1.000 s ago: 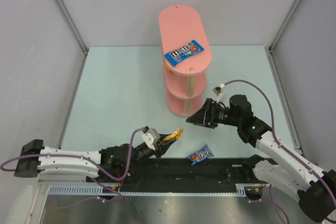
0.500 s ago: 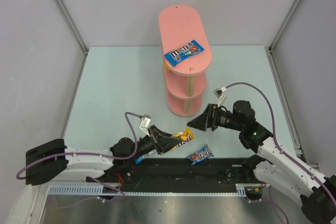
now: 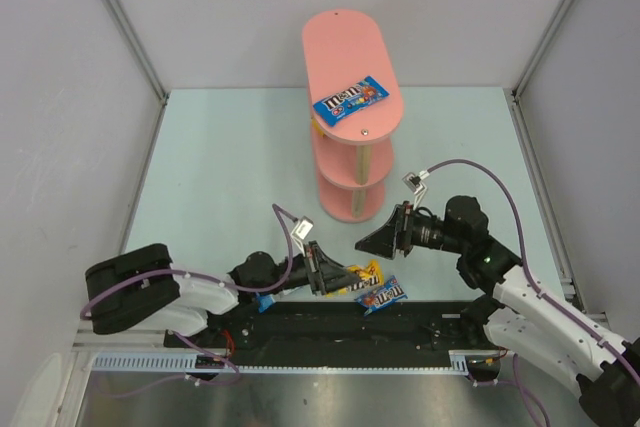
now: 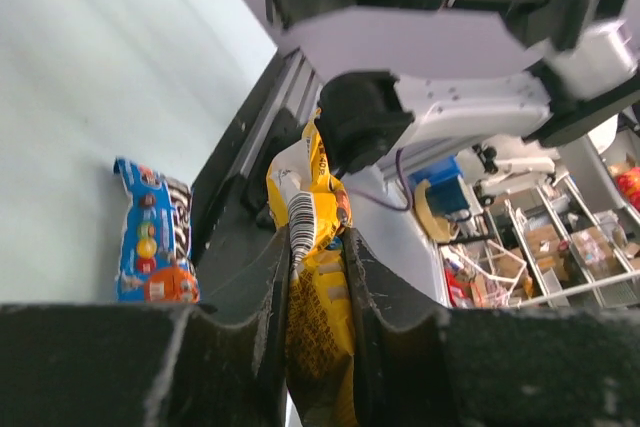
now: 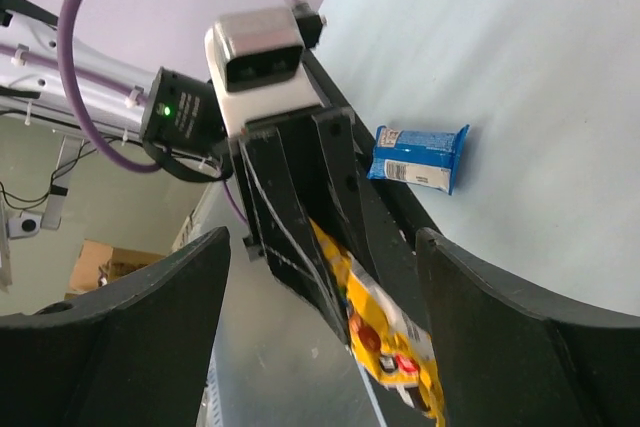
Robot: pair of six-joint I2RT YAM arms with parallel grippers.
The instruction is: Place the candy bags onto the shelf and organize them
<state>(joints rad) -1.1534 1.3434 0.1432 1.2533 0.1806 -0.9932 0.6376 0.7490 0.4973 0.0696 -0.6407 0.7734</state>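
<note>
The pink three-tier shelf (image 3: 352,67) stands at the back centre, with a blue candy bag (image 3: 350,99) on its top board. A yellow edge (image 3: 316,127) shows on the middle tier. My left gripper (image 3: 338,278) is shut on a yellow candy bag (image 3: 362,274), which it holds near the front edge. The bag is pinched between the jaws in the left wrist view (image 4: 316,292). My right gripper (image 3: 376,241) is open and empty, just right of and above that bag, and faces it (image 5: 392,345). A blue bag (image 3: 381,295) lies on the table beside them.
Another blue bag (image 3: 266,299) lies partly under the left arm; it also shows in the right wrist view (image 5: 420,157). The black base rail (image 3: 420,319) runs along the near edge. Grey walls enclose the pale table (image 3: 230,177).
My left arm has swung right and carried the yellow bag from the left front toward the right gripper. My right gripper has barely moved and stayed open.
</note>
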